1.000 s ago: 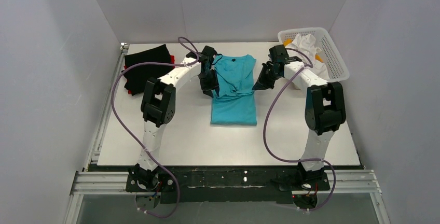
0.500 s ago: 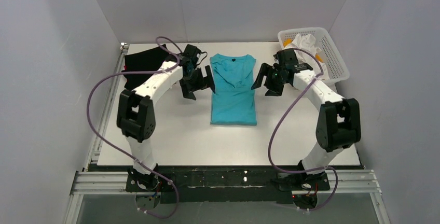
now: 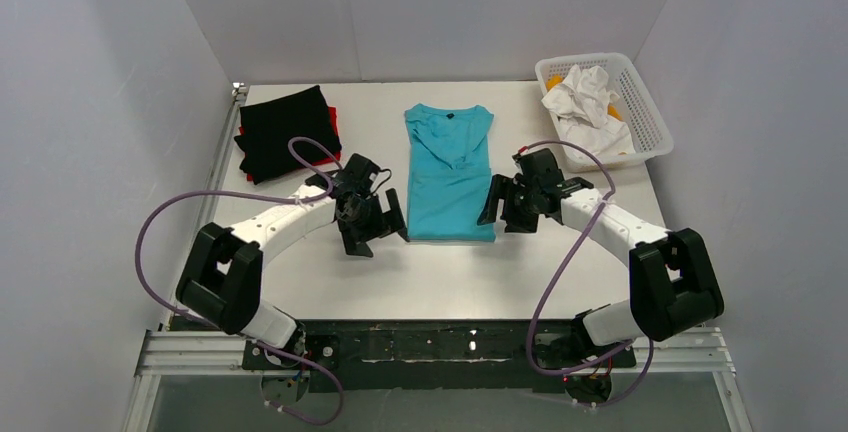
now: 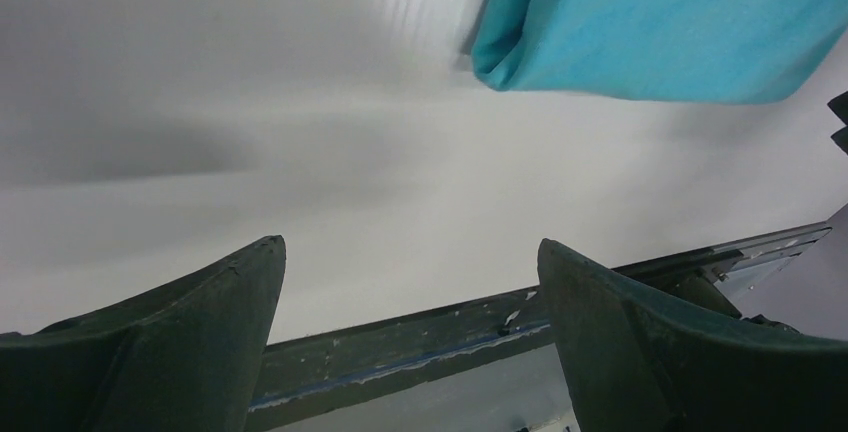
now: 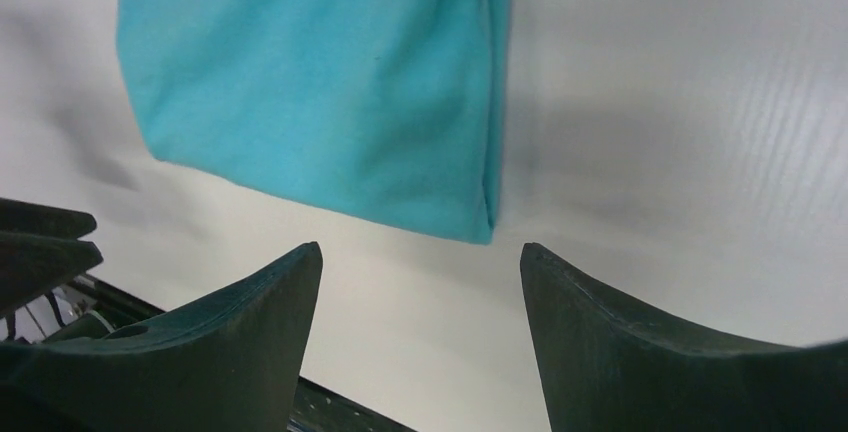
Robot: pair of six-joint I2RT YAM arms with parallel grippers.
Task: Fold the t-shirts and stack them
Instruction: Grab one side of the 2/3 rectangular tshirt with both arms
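Over white table (image 3: 440, 282), grey walls (image 3: 430, 12) around, left claw (image 4: 408, 245) and right claw (image 5: 420, 247) gape empty.

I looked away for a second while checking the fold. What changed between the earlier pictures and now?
The left gripper and right gripper let go of the turquoise t-shirt, opened, and drew back toward the bases. They now flank its near corners, one on each side. The shirt, the folded black shirt and the basket stayed put.
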